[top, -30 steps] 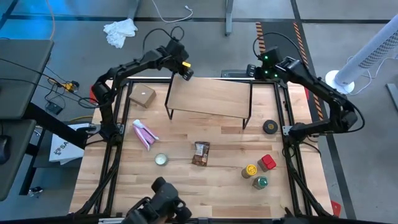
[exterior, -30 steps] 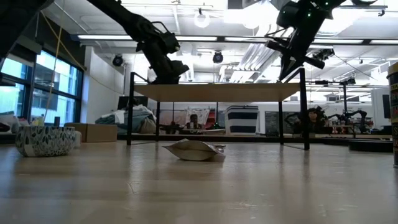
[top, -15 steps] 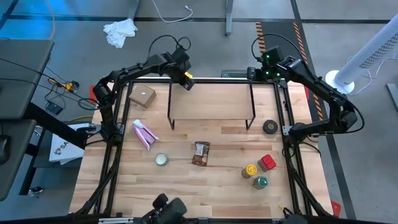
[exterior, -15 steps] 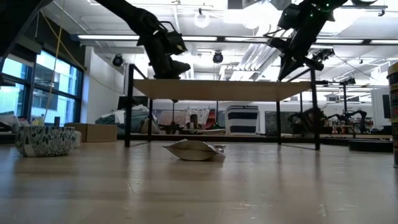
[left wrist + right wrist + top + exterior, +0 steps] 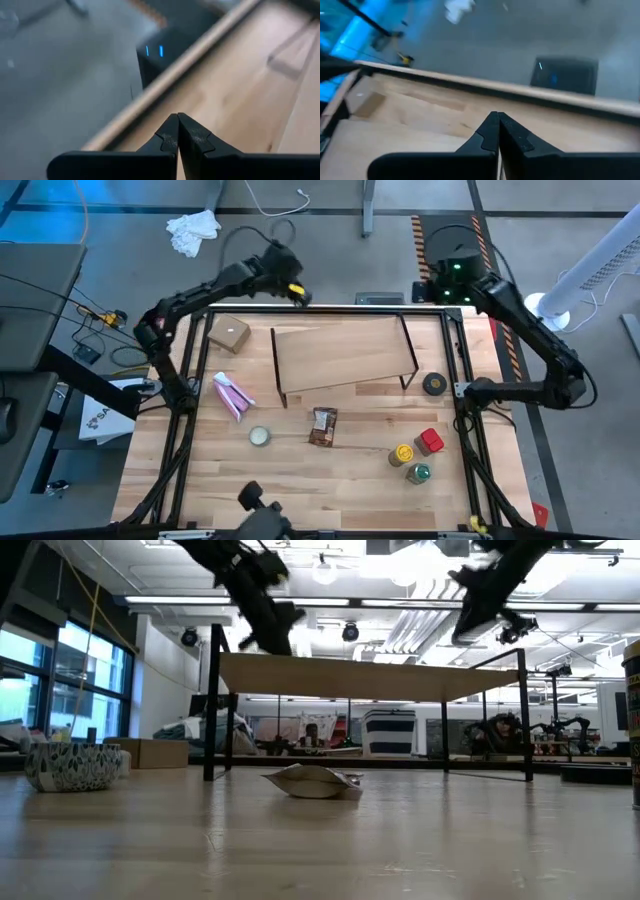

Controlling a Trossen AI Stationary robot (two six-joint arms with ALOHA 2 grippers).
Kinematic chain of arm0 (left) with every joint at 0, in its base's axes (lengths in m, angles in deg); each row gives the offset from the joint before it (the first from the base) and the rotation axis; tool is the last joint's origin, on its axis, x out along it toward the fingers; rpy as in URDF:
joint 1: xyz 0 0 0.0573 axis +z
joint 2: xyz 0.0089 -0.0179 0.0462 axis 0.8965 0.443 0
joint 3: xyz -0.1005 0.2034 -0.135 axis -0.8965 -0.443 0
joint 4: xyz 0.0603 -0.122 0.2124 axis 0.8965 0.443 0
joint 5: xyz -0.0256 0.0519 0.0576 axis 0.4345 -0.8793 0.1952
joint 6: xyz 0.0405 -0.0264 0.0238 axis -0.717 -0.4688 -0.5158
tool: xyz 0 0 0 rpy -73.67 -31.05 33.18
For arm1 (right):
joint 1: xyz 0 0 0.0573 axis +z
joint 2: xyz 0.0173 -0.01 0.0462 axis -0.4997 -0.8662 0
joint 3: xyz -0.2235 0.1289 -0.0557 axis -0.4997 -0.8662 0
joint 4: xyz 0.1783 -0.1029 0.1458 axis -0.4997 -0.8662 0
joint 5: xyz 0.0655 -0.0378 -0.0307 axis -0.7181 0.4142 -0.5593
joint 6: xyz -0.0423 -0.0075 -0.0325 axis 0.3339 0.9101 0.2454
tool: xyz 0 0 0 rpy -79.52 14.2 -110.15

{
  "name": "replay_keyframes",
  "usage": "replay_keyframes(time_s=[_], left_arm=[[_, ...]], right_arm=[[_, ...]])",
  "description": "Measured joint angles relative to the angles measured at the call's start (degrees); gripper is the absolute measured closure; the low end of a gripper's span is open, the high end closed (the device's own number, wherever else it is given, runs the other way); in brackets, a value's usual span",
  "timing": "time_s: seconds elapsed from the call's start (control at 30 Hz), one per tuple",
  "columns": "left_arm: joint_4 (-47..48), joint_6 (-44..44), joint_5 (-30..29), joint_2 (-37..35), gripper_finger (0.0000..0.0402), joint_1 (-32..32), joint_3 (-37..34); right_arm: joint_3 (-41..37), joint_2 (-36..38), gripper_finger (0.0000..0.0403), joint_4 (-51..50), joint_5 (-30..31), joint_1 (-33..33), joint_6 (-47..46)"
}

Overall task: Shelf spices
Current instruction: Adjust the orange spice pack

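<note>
At the far left of the desk [image 5: 330, 480] lies a small tan box [image 5: 230, 334], then a pink packet [image 5: 232, 396] and a pale round tin [image 5: 259, 437] — in the low view the tan box appears at that side behind a patterned bowl-like shape, and which of these it is cannot be told. The left end effector [image 5: 296, 292] hangs above the desk's far edge, off the shelf's far-left corner; its wrist view shows the two fingers pressed together on nothing. The shelf [image 5: 345, 353] stands mid-desk, one board on black legs, skewed in the high view; the low view shows its underside and legs [image 5: 213, 705], which the overhead view mostly hides. One flat brown packet [image 5: 323, 426] lies just in front of it, seen edge-on in the low view [image 5: 313, 781]. The right end effector [image 5: 447, 288] sits beyond the far-right corner, fingers likewise closed and empty. Further right sit a dark round object [image 5: 434, 384] and three spices together: a yellow-lidded jar [image 5: 402, 454], a green-lidded jar [image 5: 419, 473] and a red container [image 5: 431, 442] — cut off in the low view.
</note>
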Motion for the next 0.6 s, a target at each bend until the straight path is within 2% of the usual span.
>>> replay_keyframes(time_s=[0.07,0.17,0.27,0.37,0.47,0.6], left_arm=[[-2.8,-0.4,0.2,-3.7,0.0401,0.4,0.0],[-3.2,-3.1,3.5,-10.5,0.0401,-0.8,0.2],[1.8,-3.4,6.8,-17.1,0.0401,-4.4,0.2],[8.3,-2.1,7.2,-23.3,0.0401,-10.4,0.1],[9.0,2.4,4.0,-29.2,0.0401,-18.4,-2.6],[-0.2,10.7,-5.6,-35.5,0.0401,-30.3,-11.4]], right_arm=[[0.0,3.1,0.0403,0.7,-2.6,0.2,3.1],[0.0,8.7,0.0403,0.0,-6.7,2.4,7.0],[0.1,14.5,0.0403,-3.6,-8.2,8.2,8.0],[0.1,18.8,0.0403,-8.6,-7.4,16.5,4.9],[0.1,21.0,0.0403,-11.8,-3.7,25.5,1.4],[0.1,20.1,0.0403,-10.7,1.3,36.1,0.3]])
